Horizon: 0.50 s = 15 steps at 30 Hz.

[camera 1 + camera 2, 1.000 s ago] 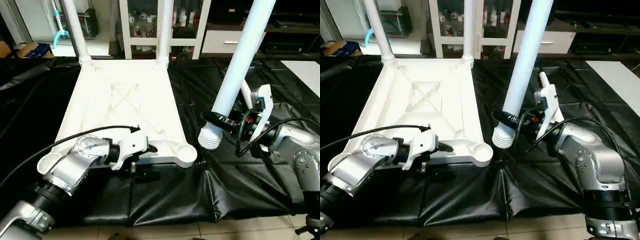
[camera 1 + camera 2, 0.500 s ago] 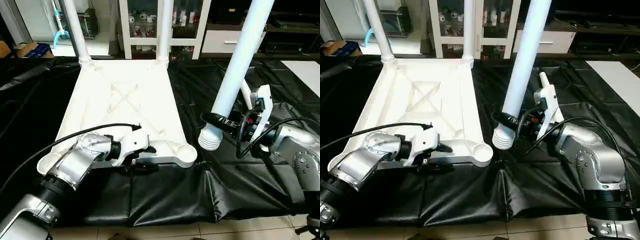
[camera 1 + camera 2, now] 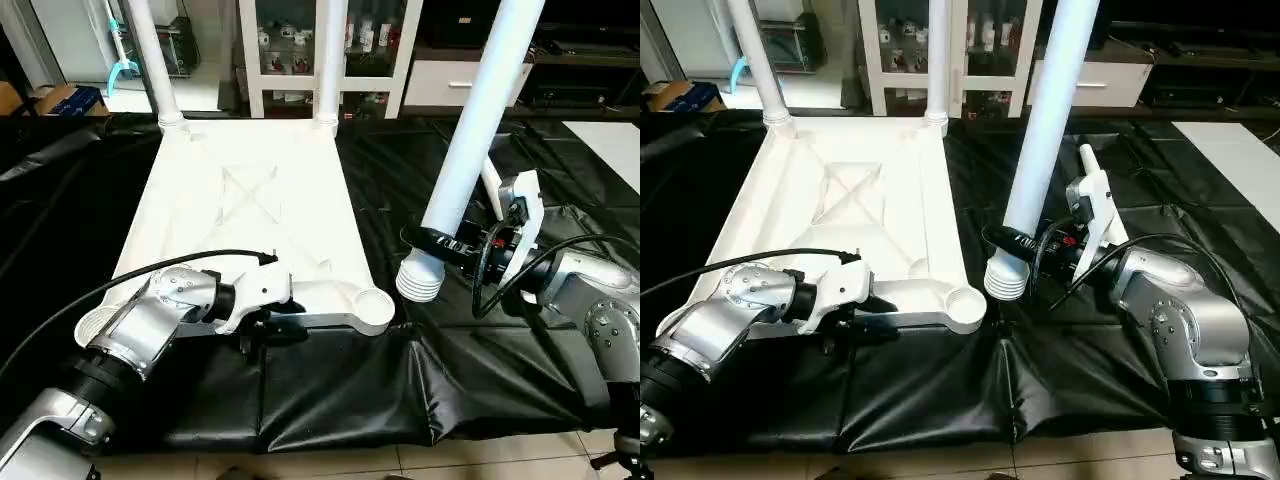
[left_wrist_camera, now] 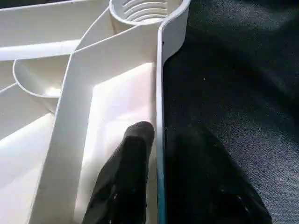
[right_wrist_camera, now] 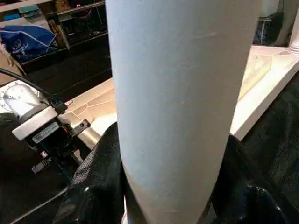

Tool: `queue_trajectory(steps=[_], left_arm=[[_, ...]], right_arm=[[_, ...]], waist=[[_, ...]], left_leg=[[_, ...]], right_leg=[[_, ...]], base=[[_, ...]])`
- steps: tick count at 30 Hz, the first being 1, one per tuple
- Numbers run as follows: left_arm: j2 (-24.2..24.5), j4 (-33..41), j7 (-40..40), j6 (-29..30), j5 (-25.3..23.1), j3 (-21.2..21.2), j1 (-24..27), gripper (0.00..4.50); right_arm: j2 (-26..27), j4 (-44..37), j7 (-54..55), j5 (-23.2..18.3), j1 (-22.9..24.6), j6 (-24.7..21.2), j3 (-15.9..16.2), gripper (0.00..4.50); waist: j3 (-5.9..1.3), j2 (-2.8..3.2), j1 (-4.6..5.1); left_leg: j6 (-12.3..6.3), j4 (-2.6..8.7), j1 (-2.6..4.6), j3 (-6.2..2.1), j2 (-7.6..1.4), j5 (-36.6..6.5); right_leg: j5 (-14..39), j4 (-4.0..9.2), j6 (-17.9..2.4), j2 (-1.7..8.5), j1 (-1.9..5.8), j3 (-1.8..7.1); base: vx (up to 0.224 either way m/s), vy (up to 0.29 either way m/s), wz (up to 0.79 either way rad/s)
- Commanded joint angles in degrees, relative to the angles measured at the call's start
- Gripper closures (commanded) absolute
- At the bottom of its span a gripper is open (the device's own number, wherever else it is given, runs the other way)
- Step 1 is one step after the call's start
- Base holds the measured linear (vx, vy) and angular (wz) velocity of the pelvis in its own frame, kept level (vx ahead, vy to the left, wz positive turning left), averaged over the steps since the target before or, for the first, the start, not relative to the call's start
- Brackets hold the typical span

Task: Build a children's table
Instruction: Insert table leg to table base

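Table top (image 3: 250,205) lies upside down on a black sheet (image 3: 400,380), ribbed underside facing up, X-shaped ribs in the middle. Two legs already stand in the far corner sockets: far-left leg (image 3: 150,60) and far-right leg (image 3: 328,60), both upright. Near-right corner socket (image 3: 372,300) is empty, round and open. Near-left corner socket (image 3: 97,325) is partly hidden behind the left forearm.

Left gripper (image 3: 875,315) sits at the near edge of the top, between the two near corners. In the left wrist view one black finger (image 4: 128,172) lies inside the rim on the white plastic, the other outside on the sheet side, with the thin rim wall between them. The fingers stand close against the rim on both sides; I cannot tell whether they actually pinch it.

Right gripper (image 3: 432,240) is closed around a third leg (image 3: 475,130), gripping it low down, just above its ribbed end (image 3: 418,282). This leg leans slightly, its top out of frame. Its ribbed end is beside the near-right socket, apart from it, close above the sheet.

Behind the sheet: a white glass-door cabinet (image 3: 330,50) with small items on shelves. A white flat board (image 3: 612,140) lies at the far right.
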<state>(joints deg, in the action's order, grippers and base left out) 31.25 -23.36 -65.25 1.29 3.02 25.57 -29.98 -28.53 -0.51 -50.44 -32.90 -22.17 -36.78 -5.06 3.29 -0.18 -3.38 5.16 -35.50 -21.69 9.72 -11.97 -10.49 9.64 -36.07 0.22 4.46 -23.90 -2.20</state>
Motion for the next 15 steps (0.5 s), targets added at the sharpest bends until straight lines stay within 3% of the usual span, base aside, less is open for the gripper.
queue_trajectory(steps=[1,4,5,8,10,15], left_arm=[[0.0,-0.5,-0.3,-0.1,-0.7,-0.8,-1.0,3.49],[0.0,-0.6,-0.5,-0.4,-1.1,-0.5,-1.0,3.57],[0.0,-0.7,-0.5,-0.5,-1.3,-0.5,-1.0,3.88],[0.1,-1.2,-0.5,-1.0,-1.9,-0.4,-1.0,3.98],[0.2,-1.3,-0.6,-1.2,-2.2,-0.4,-0.9,4.29],[0.5,0.1,-0.8,-0.6,-2.5,-0.4,0.7,4.44]], right_arm=[[-0.9,-1.4,-0.2,0.1,-0.7,0.6,0.0,2.63],[-1.0,-1.6,-0.3,0.1,-0.6,0.6,0.0,2.63],[-1.0,-1.6,-0.3,0.1,-0.6,0.6,-0.1,2.63],[-0.9,-1.7,-0.3,0.0,-0.7,0.5,-0.1,2.63],[-0.9,-1.7,-0.4,-0.2,-0.7,0.2,0.0,2.63],[-0.7,-0.5,2.0,-3.9,-0.5,-9.8,-0.6,2.63]], waist=[[-3.90,0.24,0.03],[-3.85,0.34,0.06],[-3.87,0.30,0.04],[-3.84,0.31,0.07],[-3.82,0.26,0.02],[-3.83,0.33,0.07]], left_leg=[[1.13,4.89,1.00,0.13,-0.55,-16.2],[1.21,4.92,1.09,0.10,-0.58,-16.7],[1.20,4.91,1.05,0.10,-0.56,-16.6],[1.16,4.91,1.02,0.12,-0.53,-16.7],[1.19,4.90,1.18,0.14,-0.56,-17.3],[1.42,5.12,1.06,-0.07,-0.56,-17.1]], right_leg=[[17.6,4.85,-10.5,2.40,2.53,1.65],[18.2,4.93,-10.4,2.40,2.44,1.64],[18.1,4.94,-10.4,2.41,2.48,1.66],[18.3,4.98,-10.4,2.37,2.42,1.66],[19.1,5.11,-10.3,2.40,2.30,1.66],[18.9,4.97,-10.3,2.36,2.52,1.64]], base=[[0.000,0.000,0.00],[0.000,0.000,0.00],[0.000,0.000,0.00],[0.000,0.000,0.00],[0.000,0.000,0.00],[0.000,0.000,0.00]])
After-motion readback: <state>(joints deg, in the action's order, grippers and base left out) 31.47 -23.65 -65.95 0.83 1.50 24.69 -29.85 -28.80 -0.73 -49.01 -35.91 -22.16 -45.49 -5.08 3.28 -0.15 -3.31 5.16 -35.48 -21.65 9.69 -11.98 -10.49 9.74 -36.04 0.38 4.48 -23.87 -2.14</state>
